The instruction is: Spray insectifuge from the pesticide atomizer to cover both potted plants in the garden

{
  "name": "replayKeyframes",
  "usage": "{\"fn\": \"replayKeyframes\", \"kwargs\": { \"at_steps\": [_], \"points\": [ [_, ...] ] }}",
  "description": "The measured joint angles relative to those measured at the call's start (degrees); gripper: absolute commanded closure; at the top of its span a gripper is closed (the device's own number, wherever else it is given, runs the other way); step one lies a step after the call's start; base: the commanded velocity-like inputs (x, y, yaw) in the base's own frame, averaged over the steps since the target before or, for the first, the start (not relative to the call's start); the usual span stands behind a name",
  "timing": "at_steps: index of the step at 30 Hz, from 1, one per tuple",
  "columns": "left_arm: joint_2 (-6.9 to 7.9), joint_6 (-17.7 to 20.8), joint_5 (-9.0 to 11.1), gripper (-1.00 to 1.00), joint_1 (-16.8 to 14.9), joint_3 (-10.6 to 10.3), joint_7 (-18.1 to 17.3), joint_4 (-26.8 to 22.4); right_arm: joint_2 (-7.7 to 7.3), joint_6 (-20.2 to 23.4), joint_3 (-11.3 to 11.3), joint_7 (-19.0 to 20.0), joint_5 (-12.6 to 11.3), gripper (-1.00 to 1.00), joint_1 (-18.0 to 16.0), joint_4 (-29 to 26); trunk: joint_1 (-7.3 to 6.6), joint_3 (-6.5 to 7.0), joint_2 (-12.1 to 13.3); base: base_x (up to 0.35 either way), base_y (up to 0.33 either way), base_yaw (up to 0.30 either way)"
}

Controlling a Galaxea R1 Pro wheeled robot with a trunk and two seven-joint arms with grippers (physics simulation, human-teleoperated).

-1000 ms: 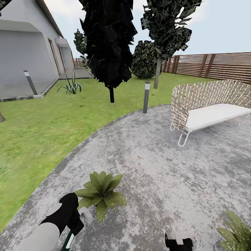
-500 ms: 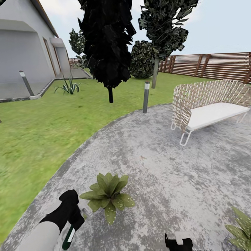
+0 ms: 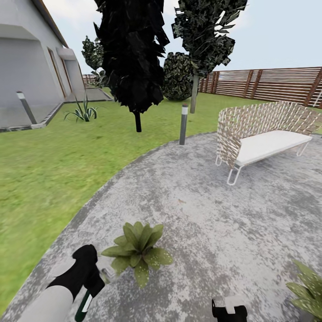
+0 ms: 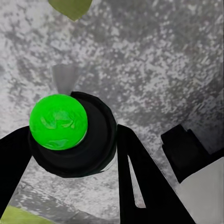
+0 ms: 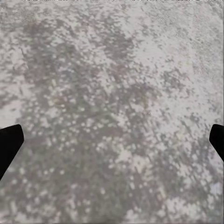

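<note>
**A:** Down at the near edge of the round grey mottled paving (image 3: 210, 210), where does the job stand?

**B:** The pick-up looks done. The left gripper (image 3: 91, 286) is clamped round the slim dark-green pesticide atomizer with its white label (image 3: 84, 303); from the left wrist camera the bottle's bright green end (image 4: 58, 121) sits between the two black fingers (image 4: 140, 182), with the whitish nozzle pointing at the paving.

**A:** And the plants?

**B:** The nearer low rosette of broad pointed green leaves (image 3: 137, 250) sits just beside that gripper, towards the middle of the paving. Its front leaves carry pale specks, which I take to be insectifuge (though whether the whole rosette is covered, I can't tell). The second rosette (image 3: 306, 290) is at the lower right corner of the head view, partly cut off, and shows a few specks too.

**A:** The right gripper?

**B:** The right gripper (image 5: 112, 140) holds nothing, its fingertips spread wide over bare paving.

**A:** So what's left?

**B:** Probably finishing coverage on both plants; I'd judge it midway.
</note>
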Motion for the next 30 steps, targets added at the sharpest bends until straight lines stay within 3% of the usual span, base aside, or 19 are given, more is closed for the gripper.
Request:
{"fn": "replayKeyframes", "kwargs": {
  "at_steps": [8, 16, 21, 30],
  "points": [
    [-0.36, -0.01, -0.05, 1.0, 0.0, -0.13, 0.01, 0.01, 0.0, 0.0, 0.0, 0.0, -0.01, -1.0, 0.0, 0.0, 0.03, 0.0, 0.0, -0.091, 0.276, -0.237],
    [-0.19, -0.39, -0.16, 1.0, 0.35, -0.73, 0.05, 0.33, 0.0, -0.05, 0.01, -0.02, -0.04, -1.0, -0.01, 0.0, 0.0, 0.0, 0.0, -0.031, 0.032, -0.081],
    [-3.52, -0.36, -0.01, 1.0, 0.28, -0.42, 0.72, -2.09, -0.8, -0.08, 0.08, -0.02, 0.08, -1.0, -0.01, 0.08, 0.0, 0.0, 0.0, 0.0, 0.0, 0.0],
    [-1.76, -0.55, -0.06, 1.0, 0.27, -0.02, 0.82, -2.65, -0.96, -0.07, 0.04, 0.0, 0.09, -1.0, 0.0, 0.18, 0.0, 0.0, 0.0, 0.022, 0.172, 0.0]
  ]
}}
